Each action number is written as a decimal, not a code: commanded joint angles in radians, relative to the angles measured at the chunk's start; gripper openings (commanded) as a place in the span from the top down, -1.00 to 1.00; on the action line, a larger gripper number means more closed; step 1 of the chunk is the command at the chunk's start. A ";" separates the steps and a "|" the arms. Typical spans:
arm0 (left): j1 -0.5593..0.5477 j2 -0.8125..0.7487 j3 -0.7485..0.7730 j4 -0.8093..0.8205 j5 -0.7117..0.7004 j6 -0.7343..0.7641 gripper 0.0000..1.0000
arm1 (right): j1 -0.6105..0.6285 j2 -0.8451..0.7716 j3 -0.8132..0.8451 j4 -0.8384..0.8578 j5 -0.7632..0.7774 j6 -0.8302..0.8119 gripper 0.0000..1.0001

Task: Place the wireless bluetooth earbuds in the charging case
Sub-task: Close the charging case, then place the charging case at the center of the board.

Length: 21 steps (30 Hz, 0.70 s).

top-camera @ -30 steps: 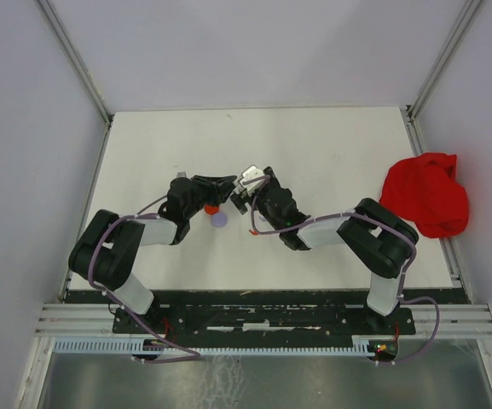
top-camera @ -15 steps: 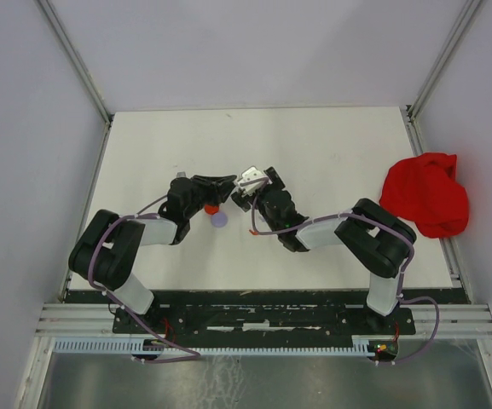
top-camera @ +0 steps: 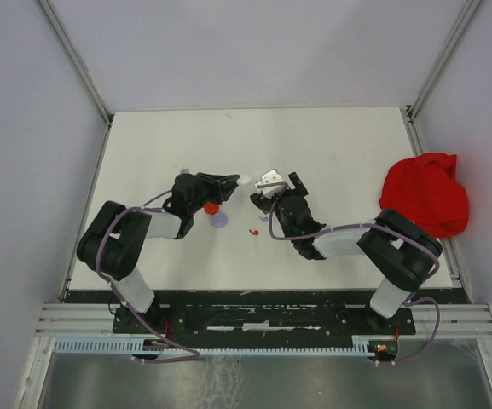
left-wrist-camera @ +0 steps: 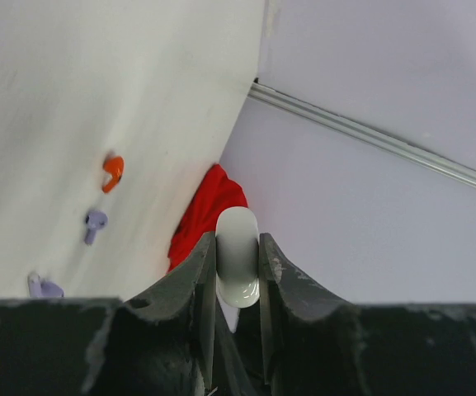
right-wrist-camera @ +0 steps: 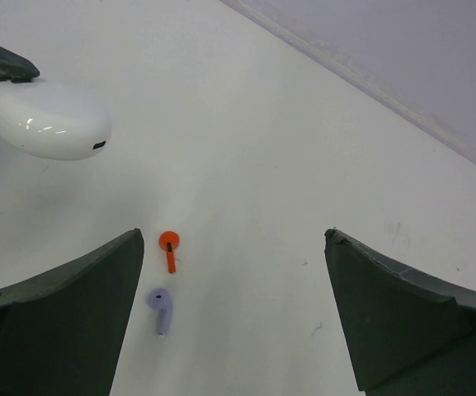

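Drawn back to the right since the earlier frame, the right pincer (right-wrist-camera: 233, 237) now hangs well apart from its neighbour, jaws spread wide above a red earbud (right-wrist-camera: 169, 246) and a purple earbud (right-wrist-camera: 159, 307). These lie just beside each other on the bench (right-wrist-camera: 303, 99). The left pincer (left-wrist-camera: 238, 241) is clamped on the white charging case (left-wrist-camera: 238, 268), which is lifted off the bench. A red cloth (top-camera: 425, 194) sits at the far right edge.

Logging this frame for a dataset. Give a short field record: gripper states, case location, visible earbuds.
left gripper: shut on white charging case, held off the table
right gripper: open, empty, above the earbuds
earbuds in right wrist view: red earbud beside purple earbud, not touching
other: red cloth at table's right edge
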State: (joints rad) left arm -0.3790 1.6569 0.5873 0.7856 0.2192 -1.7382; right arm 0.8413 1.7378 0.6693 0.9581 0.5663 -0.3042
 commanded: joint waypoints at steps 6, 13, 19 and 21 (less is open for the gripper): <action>0.009 0.251 0.249 0.045 0.016 0.250 0.94 | -0.045 -0.353 0.029 -0.492 0.042 0.244 -0.98; 0.010 0.342 0.374 -0.048 -0.064 0.418 0.94 | -0.115 -0.441 0.110 -0.858 -0.053 0.398 -0.98; 0.010 0.373 0.459 -0.134 -0.114 0.540 0.94 | -0.152 -0.439 0.146 -0.975 -0.139 0.454 -0.98; 0.009 0.383 0.480 -0.152 -0.124 0.574 0.94 | -0.155 -0.437 0.147 -0.981 -0.151 0.461 -0.98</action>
State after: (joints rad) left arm -0.3725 2.0167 1.0035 0.6659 0.1493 -1.3106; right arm 0.6922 1.3212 0.7616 0.0563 0.4698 0.1009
